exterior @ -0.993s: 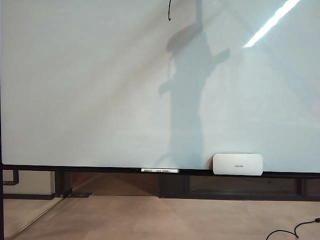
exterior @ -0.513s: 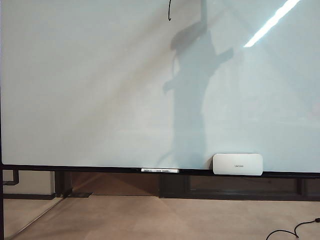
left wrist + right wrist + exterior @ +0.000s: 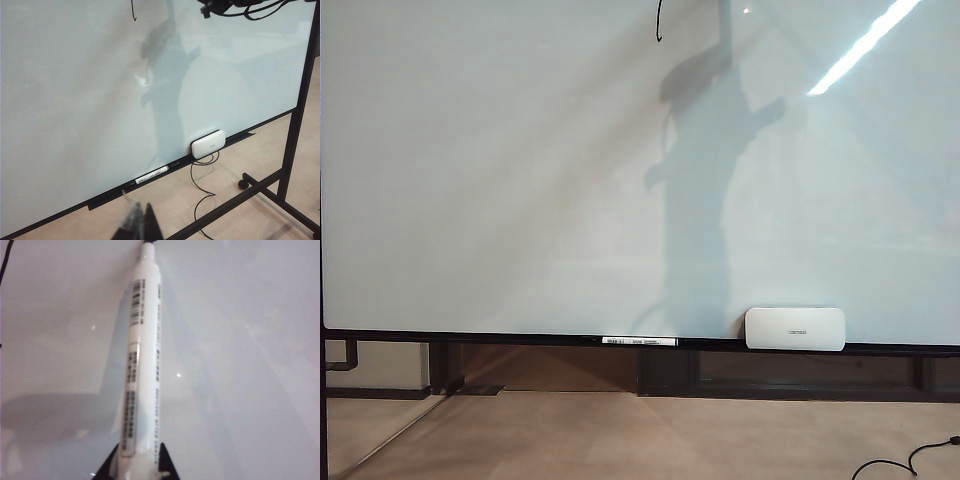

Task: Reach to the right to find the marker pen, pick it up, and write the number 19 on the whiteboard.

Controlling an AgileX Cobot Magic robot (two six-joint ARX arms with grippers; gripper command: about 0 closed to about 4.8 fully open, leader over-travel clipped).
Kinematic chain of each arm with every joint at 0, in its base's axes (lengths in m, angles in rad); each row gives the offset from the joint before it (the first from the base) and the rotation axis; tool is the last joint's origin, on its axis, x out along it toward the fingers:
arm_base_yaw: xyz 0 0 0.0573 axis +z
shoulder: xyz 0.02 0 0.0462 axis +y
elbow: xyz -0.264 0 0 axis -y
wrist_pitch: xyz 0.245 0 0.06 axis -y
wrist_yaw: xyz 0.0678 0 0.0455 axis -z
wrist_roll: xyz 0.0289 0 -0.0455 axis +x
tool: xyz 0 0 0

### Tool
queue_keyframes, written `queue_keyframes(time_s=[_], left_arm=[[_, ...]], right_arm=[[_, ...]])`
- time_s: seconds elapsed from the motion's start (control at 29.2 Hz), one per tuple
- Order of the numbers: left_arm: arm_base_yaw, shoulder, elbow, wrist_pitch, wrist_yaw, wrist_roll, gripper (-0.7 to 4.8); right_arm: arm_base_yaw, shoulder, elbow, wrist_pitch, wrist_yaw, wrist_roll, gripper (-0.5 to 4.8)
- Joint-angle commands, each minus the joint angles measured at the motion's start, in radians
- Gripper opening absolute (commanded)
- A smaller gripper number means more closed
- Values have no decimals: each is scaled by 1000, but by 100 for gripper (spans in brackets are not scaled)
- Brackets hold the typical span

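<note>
The whiteboard point(image 3: 500, 180) fills the exterior view. Of the number 19, one thin black stroke point(image 3: 658, 22) shows at the top edge, and again in the left wrist view as the stroke point(image 3: 133, 10). My right gripper point(image 3: 140, 451) is shut on the white marker pen point(image 3: 142, 350), whose dark tip point(image 3: 148, 242) meets the board. This gripper is above the exterior view's frame; only its shadow point(image 3: 695, 150) falls on the board. A dark part of the right arm point(image 3: 220, 6) shows with cables. My left gripper point(image 3: 142, 222) hangs low before the board, fingertips together, holding nothing.
A white rounded eraser point(image 3: 795, 328) sits on the dark bottom rail point(image 3: 470, 337), with a second white marker point(image 3: 640, 341) lying on the rail left of it. Below are the stand's dark bars point(image 3: 235, 200), a black cable point(image 3: 200, 185) and beige floor.
The right arm's shadow on the board has slid slightly to the right. The stroke, eraser and rail marker are unchanged.
</note>
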Motion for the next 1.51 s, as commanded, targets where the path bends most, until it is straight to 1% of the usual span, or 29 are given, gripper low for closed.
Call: queue_keyframes(time_s=[0.03,0.24,0.48,0.65,0.72,0.99,1.13,1.37,1.51], left_arm=[[0,0,3,13,4,8,-5],[0,0,3,13,4,8,-5],[0,0,3,14,4,16,-5],[0,0,3,23,4,16,-5],[0,0,3,25,4,16,-5],[0,0,3,29,3,16,-5],[0,0,3,29,-18,16,-5],[0,0,3,28,-18,16,-5],[0,0,3,28,-18,16,-5]], right_arm=[[-2,5,5,13,9,-1,-5],[-2,5,5,13,8,-1,-5],[-2,14,5,24,-21,-10,-5],[-3,27,6,32,-51,-12,-5],[-6,31,6,32,-83,-11,-5],[-8,39,6,36,-113,-12,-5],[-8,39,6,36,-137,-15,-5],[-8,39,6,31,-138,-16,-5],[-8,39,6,-7,-134,-15,-5]])
